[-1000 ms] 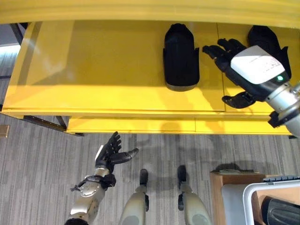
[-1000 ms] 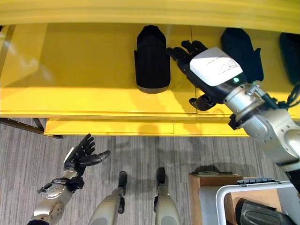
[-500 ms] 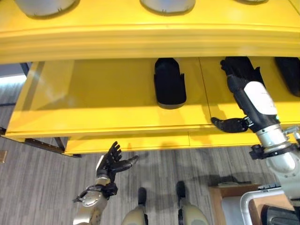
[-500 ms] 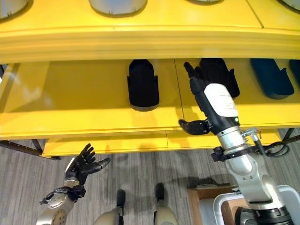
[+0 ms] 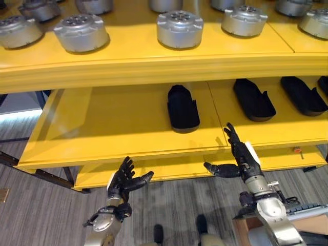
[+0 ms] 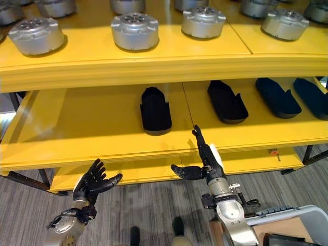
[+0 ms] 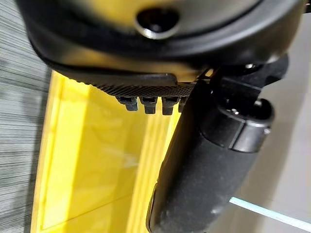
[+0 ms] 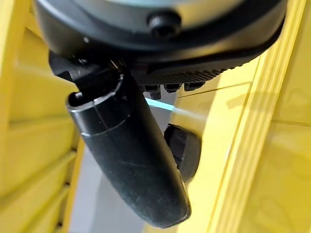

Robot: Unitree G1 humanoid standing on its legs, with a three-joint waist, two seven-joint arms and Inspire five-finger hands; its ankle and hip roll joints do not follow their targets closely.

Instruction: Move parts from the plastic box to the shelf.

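Observation:
Several black elongated parts lie on the yellow shelf's lower board (image 5: pixel 118 123): one in the middle (image 5: pixel 183 106), another to its right (image 5: pixel 253 98), and more further right (image 5: pixel 302 95). My right hand (image 5: pixel 241 160) is open and empty, held in front of the lower board's front edge, fingers pointing up, thumb out to the left. One black part (image 8: pixel 184 150) shows past its thumb in the right wrist view. My left hand (image 5: pixel 123 179) hangs open and empty below the shelf's left half. The plastic box's white rim (image 6: pixel 292 209) shows at the lower right.
The upper board (image 5: pixel 154 56) carries a row of round silver parts such as one (image 5: pixel 183 28) and another (image 5: pixel 81 33). The left half of the lower board is bare yellow. Grey striped carpet (image 5: pixel 41 215) lies below.
The camera has tilted up, bringing the upper board into view. My right hand has drawn back from the black part on the lower board to in front of its edge, empty.

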